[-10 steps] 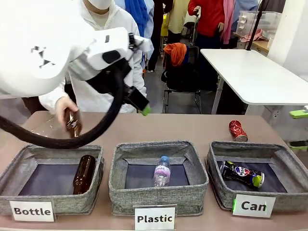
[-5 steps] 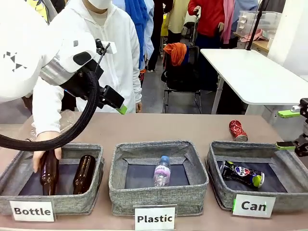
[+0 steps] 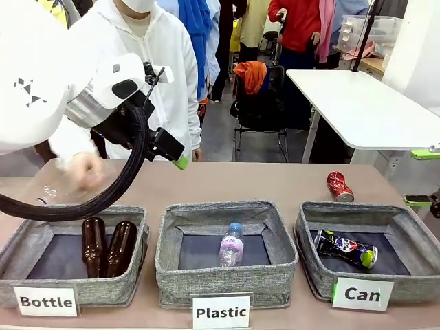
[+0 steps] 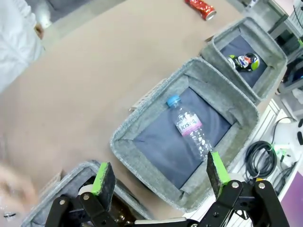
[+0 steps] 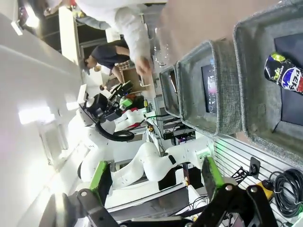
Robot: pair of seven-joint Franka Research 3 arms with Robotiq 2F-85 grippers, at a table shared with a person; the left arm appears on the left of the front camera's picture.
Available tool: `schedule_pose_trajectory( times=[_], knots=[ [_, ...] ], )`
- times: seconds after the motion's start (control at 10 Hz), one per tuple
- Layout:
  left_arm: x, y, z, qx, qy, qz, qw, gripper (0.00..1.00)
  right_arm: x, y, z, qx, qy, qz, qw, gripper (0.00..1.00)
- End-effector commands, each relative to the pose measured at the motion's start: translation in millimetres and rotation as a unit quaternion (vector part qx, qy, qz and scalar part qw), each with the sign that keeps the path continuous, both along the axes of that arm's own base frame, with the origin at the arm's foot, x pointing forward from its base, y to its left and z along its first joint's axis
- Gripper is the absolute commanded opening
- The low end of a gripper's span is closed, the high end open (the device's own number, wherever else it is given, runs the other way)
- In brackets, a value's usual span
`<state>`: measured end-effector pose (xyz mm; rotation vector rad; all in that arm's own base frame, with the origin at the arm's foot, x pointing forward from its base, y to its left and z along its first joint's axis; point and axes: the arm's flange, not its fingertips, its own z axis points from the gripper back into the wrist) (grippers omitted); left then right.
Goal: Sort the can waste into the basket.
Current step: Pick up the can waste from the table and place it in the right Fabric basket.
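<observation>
A red crushed can (image 3: 339, 186) lies on the brown table behind the right-hand grey basket (image 3: 357, 210) labelled "Can". A dark can with blue-red-white print (image 3: 346, 248) lies inside that basket. The left wrist view has the red can (image 4: 200, 5) at its top edge and the dark can (image 4: 245, 62) in the far basket (image 4: 265, 35). My left gripper (image 4: 160, 172) hangs open high above the middle bin, holding nothing. At the table's right edge my right gripper (image 3: 423, 177) stands open and empty beside the basket; its own view catches the dark can (image 5: 284, 75).
The middle bin (image 3: 227, 210) labelled "Plastic" holds a clear bottle (image 3: 232, 244). The left bin (image 3: 75, 214) labelled "Bottle" holds two brown bottles (image 3: 93, 244). A person's hand (image 3: 84, 169) hovers behind that bin near a clear, blurred object (image 3: 51, 192).
The person set a second brown bottle into the Bottle bin and drew the hand back. My left arm shifted left. My right gripper came further into view, then slid back toward the right edge.
</observation>
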<state>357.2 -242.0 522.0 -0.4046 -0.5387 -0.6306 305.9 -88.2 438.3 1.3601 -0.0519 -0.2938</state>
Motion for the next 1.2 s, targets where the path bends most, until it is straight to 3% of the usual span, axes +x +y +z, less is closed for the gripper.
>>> schedule_pose_trajectory(
  times=[0.0,0.2,0.4,0.6,0.7,0.9,1.1],
  knots=[
    [5.4,4.7,-3.5,-0.015,0.004,-0.014,1.000,1.00,-28.0,29.7,-14.3,0.006,-0.001,-0.011,1.000,1.00],
    [2.7,9.5,-0.7,-0.019,0.005,-0.014,1.000,1.00,-28.8,30.0,-13.1,0.008,0.007,-0.003,1.000,1.00],
    [4.7,60.0,8.3,-0.032,0.043,-0.021,0.998,1.00,-26.2,37.5,-8.3,0.012,0.013,0.010,1.000,1.00],
    [0.1,141.3,11.4,-0.119,0.079,0.009,0.990,1.00,-22.6,59.6,-2.5,0.024,0.034,0.053,0.998,1.00],
    [-5.2,179.2,5.2,-0.183,0.102,0.027,0.977,1.00,-21.3,73.6,-3.6,0.025,0.052,0.075,0.996,1.00],
    [-12.3,261.1,-27.9,-0.348,0.187,0.033,0.918,1.00,-19.5,89.9,-7.0,0.049,0.117,0.132,0.983,1.00],
    [-13.8,338.1,-79.8,-0.499,0.232,0.031,0.834,1.00,-5.8,81.0,-10.5,0.088,0.180,0.146,0.969,1.00]
  ],
)
